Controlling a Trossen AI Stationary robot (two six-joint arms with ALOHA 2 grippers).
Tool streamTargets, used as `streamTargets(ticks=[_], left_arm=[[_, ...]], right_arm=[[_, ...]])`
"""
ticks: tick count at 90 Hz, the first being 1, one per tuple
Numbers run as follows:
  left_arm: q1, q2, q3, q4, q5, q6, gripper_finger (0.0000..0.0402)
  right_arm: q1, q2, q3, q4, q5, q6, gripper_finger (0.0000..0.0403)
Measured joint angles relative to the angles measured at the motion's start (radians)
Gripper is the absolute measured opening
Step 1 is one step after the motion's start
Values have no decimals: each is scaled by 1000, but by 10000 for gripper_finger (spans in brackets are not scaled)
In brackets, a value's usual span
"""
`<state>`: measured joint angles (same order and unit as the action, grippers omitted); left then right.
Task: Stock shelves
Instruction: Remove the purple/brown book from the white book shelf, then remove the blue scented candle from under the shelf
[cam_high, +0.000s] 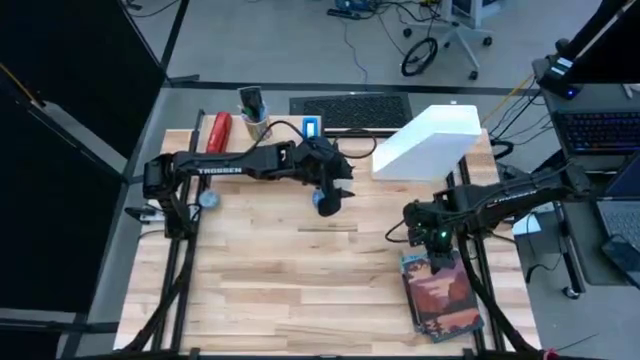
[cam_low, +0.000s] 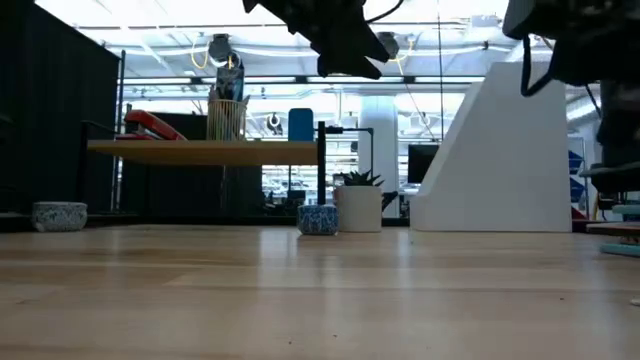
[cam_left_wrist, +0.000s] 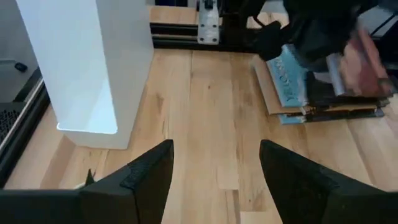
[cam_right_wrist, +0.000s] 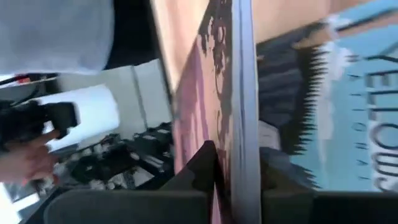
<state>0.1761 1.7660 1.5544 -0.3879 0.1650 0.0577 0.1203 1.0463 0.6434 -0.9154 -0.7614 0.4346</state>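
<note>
Right claw: the right claw (cam_high: 437, 252) sits at the desk's 4 o'clock edge, fingers clamped on the spine edge of the top book (cam_right_wrist: 214, 93) of a stack (cam_high: 443, 295).
Left claw: the left claw (cam_left_wrist: 214, 171) hangs mid-air above the desk (cam_high: 270, 280) centre, jaws wide apart, holding nothing.
White file holder: the file holder (cam_high: 425, 142) stands at 1 o'clock, its long axis slanting from 2 o'clock toward 8 o'clock.
Plank shelf: the shelf (cam_low: 205, 151) stands at 11 o'clock, bearing a red stapler (cam_low: 150, 125) and a pencil cup (cam_low: 226, 118).
Around: a patterned bowl (cam_low: 318, 219) and white planter (cam_low: 359, 205) sit below the left arm; another bowl (cam_low: 58, 215) at 9 o'clock.
Hard to make out: book titles, cut off in the right wrist view.
</note>
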Motion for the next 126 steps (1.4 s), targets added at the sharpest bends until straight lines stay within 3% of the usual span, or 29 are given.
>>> streamTargets(ticks=[52, 85, 99, 126], left_arm=[[0, 0, 0, 14, 0, -26, 223], [0, 0, 0, 42, 0, -26, 223], [0, -4, 0, 36, -2, -46, 223], [0, -77, 1, 10, -63, -79, 223]], right_arm=[[-11, -3, 0, -208, 197, -9, 182], [-56, -9, 6, -246, 247, 39, 191], [-55, -30, 68, -156, 317, 49, 184], [-56, -67, 132, 264, 676, 10, 180]])
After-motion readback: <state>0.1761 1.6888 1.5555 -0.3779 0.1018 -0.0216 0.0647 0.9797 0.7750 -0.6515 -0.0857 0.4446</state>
